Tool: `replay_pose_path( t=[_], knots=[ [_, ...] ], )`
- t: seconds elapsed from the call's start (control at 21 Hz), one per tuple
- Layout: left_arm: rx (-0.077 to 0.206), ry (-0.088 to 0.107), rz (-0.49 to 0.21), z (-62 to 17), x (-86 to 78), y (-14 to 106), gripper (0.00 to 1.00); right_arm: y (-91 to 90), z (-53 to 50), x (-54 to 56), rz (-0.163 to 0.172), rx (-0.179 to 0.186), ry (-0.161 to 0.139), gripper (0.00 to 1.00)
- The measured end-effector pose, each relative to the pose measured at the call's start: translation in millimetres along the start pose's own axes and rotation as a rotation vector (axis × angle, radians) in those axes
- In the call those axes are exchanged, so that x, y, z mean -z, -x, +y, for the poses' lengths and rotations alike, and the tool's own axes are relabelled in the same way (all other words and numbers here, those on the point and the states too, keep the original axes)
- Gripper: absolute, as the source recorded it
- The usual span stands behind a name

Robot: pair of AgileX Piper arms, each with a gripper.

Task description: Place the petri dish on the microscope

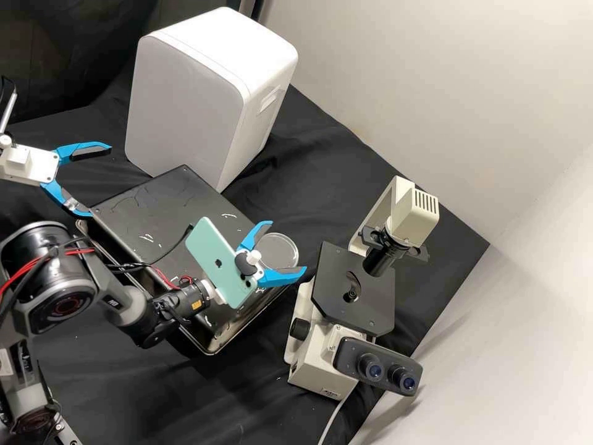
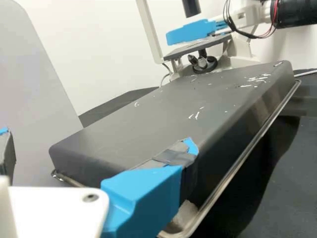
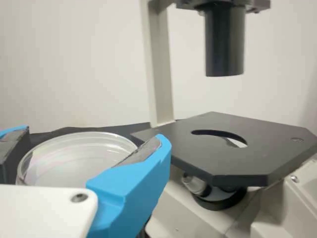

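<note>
A clear petri dish [image 1: 279, 249] [image 3: 74, 156] sits between the blue fingers of my right gripper [image 1: 285, 247] [image 3: 94, 136], which is shut on its rim. It hangs by the right corner of the dark tray [image 1: 154, 216], just left of the microscope [image 1: 346, 321]. The black stage [image 1: 355, 290] [image 3: 233, 148] with its round opening lies close ahead of the dish, under the dark condenser tube [image 3: 225, 39]. My left gripper [image 1: 92, 179] [image 2: 99, 141] stands open at the tray's far left corner, holding nothing.
A white box-shaped appliance [image 1: 210, 93] stands behind the tray. The tray [image 2: 198, 114] rests on a metal pan on black cloth. A white wall runs along the bench's right side, and the eyepieces [image 1: 383, 371] stick out toward the front.
</note>
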Motion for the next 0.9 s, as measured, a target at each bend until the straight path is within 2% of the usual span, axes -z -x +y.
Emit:
replay_pose_path(
  t=[0.05, 0.1, 0.33, 0.48, 0.71, 0.9],
  knots=[
    [-0.001, 0.002, 0.001, 0.1, 0.2, 0.0, 1.00, -5.0, 1.3, -4.0, -0.009, -0.006, 0.001, 0.00],
    [-0.001, 0.013, -0.001, 0.1, 0.0, 0.0, 1.00, -8.7, 2.6, -7.8, -0.018, -0.013, 0.002, 0.00],
    [-0.007, 0.017, -0.001, 1.4, 0.7, -1.3, 1.00, -23.6, 14.9, -23.1, -0.051, -0.060, 0.010, 0.00],
    [0.000, 0.020, -0.001, -0.1, 0.8, -1.7, 1.00, -27.1, 25.5, -28.8, -0.071, -0.090, 0.017, 0.00],
    [0.003, 0.022, -0.002, -0.9, 0.8, -2.0, 1.00, -34.2, 42.7, -35.5, -0.085, -0.143, 0.025, 0.00],
    [0.003, 0.022, -0.002, -0.9, 0.8, -2.0, 1.00, -40.8, 43.1, -45.0, -0.121, -0.133, 0.023, 0.00]
  ],
)
